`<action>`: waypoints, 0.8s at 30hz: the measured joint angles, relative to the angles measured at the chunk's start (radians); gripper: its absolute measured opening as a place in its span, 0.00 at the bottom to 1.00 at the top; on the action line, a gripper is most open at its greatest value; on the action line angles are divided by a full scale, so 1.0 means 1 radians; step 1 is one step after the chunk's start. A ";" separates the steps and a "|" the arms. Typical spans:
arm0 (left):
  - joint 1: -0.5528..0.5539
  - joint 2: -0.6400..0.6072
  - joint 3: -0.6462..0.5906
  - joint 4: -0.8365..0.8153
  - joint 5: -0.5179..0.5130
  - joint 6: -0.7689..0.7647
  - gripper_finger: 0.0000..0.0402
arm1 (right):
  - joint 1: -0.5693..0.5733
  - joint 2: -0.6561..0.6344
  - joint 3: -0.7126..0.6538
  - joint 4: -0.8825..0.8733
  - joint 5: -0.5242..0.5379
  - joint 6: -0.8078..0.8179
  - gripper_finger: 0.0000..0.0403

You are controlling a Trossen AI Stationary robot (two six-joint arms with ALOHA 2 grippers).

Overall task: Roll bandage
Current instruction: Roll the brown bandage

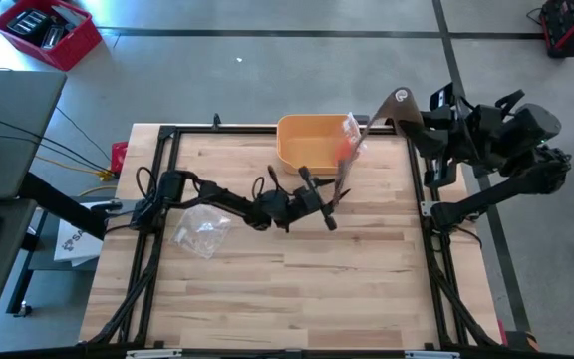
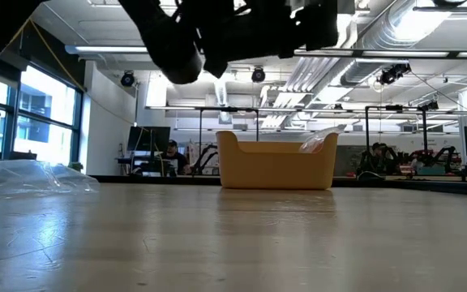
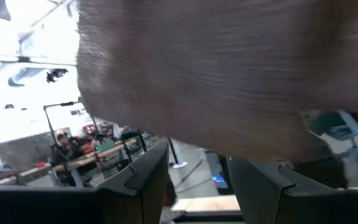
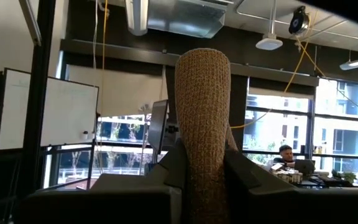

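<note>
**Bandage held by the right arm**

Above the wooden table [image 1: 267,289], the right gripper [image 1: 414,122] pinches one end of the brown bandage [image 1: 367,130]; the left gripper [image 1: 333,211] is partly open near its lower end, beside a yellow bin [image 1: 302,140]. A plastic bag [image 1: 202,231] lies nearby.

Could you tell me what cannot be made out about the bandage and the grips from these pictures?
- Bandage's far end: cut off in the right wrist view by the fingers.
- Bin contents: hidden in the low view by its wall.
</note>
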 joint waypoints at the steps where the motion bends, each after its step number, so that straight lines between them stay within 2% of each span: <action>1: 0.001 0.000 0.016 -0.009 -0.001 0.012 0.40 | 0.000 0.000 0.000 0.000 0.000 0.000 0.10; 5: -0.010 0.000 0.063 -0.018 -0.053 0.045 0.40 | 0.000 0.000 0.000 -0.003 0.000 0.000 0.10; 11: -0.055 0.000 0.066 -0.021 -0.173 0.044 0.40 | 0.000 0.000 0.000 -0.013 0.000 0.000 0.10; 18: -0.112 0.000 0.066 -0.023 -0.246 0.059 0.40 | 0.000 0.000 0.000 -0.028 -0.001 0.000 0.10; 24: -0.132 0.000 0.045 0.018 -0.250 0.030 0.40 | 0.000 0.000 0.000 -0.031 -0.014 0.004 0.10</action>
